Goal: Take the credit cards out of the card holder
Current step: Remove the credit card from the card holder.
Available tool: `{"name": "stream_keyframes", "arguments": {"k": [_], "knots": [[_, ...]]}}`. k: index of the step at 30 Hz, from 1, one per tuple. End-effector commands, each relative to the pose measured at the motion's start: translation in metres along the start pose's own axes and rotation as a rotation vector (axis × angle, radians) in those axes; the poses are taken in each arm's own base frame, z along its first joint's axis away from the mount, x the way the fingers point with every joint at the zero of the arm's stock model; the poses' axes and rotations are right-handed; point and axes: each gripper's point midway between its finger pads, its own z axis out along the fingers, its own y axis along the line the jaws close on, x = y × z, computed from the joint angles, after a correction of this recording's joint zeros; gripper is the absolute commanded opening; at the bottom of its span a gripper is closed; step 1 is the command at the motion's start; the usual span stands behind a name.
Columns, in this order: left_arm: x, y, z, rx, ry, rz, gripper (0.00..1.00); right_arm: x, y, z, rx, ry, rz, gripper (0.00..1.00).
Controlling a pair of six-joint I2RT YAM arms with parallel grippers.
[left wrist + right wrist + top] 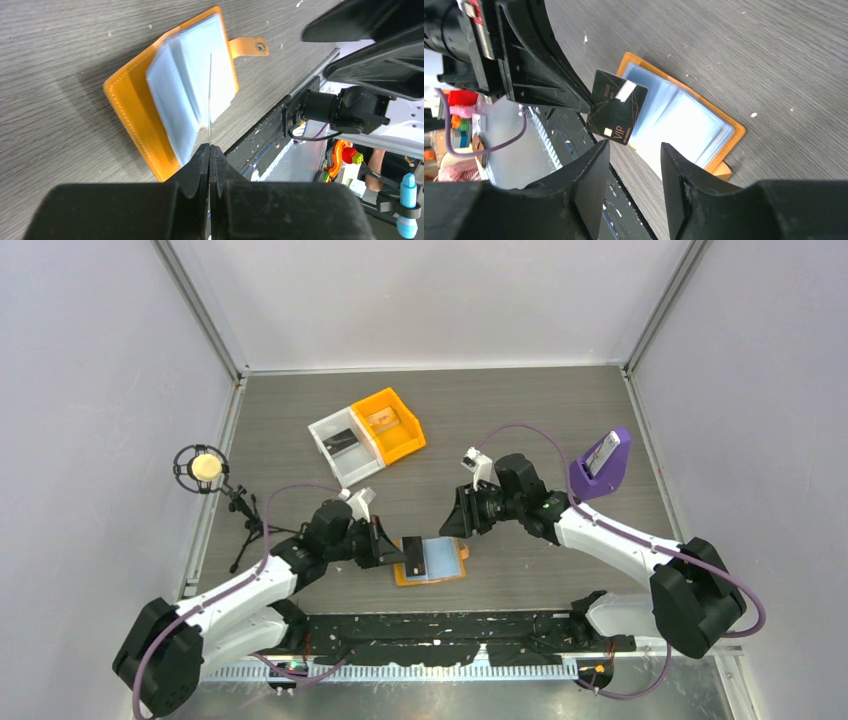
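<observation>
1. The left gripper (209,147), nearer, pinches a thin black VIP credit card (616,107) by one edge, over the holder's left panel.
2. The flat orange card holder with pale blue pockets (440,562) lies open between both arms, long axis left to right. The right gripper (634,150) hovers part open and empty.
3. Beyond, a white plastic bin (340,445) and an orange plastic bin (392,425) stand side by side, with nothing in the way.
</observation>
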Motion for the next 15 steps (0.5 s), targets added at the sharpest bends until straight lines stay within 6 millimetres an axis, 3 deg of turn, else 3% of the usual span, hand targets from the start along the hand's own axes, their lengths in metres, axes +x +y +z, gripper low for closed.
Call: {"name": "stream_keyframes", "arguments": {"k": [1, 7, 15], "knots": [[-0.009, -0.024, -0.019, 0.047, -0.012, 0.117, 0.0, -0.022, 0.036, -0.009, -0.158, -0.046, -0.115, 0.51], [-0.011, -0.048, -0.035, 0.158, -0.05, 0.249, 0.0, -0.021, 0.07, -0.021, -0.347, -0.012, -0.215, 0.64], [-0.01, -0.078, -0.053, 0.281, -0.043, 0.381, 0.0, -0.015, 0.082, -0.026, -0.44, 0.043, -0.26, 0.71]]}}
